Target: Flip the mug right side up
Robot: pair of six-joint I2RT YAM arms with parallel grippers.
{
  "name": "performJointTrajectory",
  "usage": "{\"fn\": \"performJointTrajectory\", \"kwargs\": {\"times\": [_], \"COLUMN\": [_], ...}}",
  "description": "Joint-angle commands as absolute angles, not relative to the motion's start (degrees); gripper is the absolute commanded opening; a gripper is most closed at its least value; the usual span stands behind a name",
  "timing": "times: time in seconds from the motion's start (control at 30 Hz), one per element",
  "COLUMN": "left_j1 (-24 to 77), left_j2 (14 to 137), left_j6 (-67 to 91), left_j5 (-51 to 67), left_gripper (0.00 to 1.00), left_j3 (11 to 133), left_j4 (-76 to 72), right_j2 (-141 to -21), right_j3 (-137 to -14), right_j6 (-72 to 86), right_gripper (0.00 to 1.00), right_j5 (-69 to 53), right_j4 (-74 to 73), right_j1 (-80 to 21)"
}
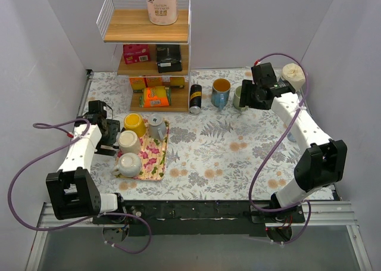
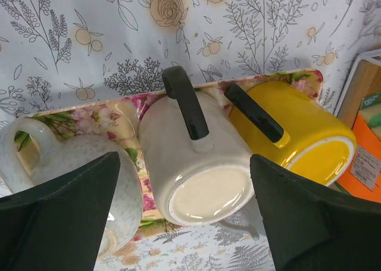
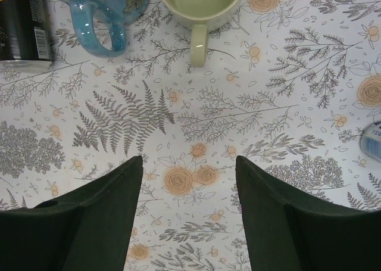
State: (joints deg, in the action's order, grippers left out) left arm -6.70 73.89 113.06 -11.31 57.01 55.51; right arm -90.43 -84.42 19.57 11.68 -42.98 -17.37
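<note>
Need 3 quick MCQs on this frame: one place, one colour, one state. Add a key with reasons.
1. Where is the cream mug with the black handle?
A) on the floral tray
B) on the shelf
C) on the bare tablecloth

2. What colour is the mug nearest the black can?
A) red
B) blue
C) yellow

3. How does the cream mug sit?
A) upright
B) upside down
C) lying on its side

Key:
1 A, the tray's rim runs around it.
2 B, a blue mug stands beside the can.
3 B, its flat base faces up.
</note>
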Motion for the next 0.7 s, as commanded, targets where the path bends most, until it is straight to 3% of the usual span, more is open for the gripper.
{"fn": "performJointTrajectory", "kwargs": {"times": [0.0,0.13,0.67], "left_j1": [-7.0,-7.3,-9.3], "left_j2": [75.9,79.1,82.6], "left_j6": [123.6,124.4,124.5], "left_j5": [-11.0,-12.0,-8.1], "left_gripper": [0.89,0.86,0.51], "left_j3": [56.4,57.5,55.3], "left_j4": [52.8,51.5,47.8], "right_j2": [-87.5,-87.3,-86.9], "right_j3": [-83.1,-82.8,-82.3], "right_j6": [20.3,20.2,20.0], "right_gripper": [0.71,0.7,0.7], "right_j5": [10.8,11.0,12.8], "right_j4": [-41.3,-41.2,-41.7], "right_j1": [-17.2,-17.2,-17.1]}}
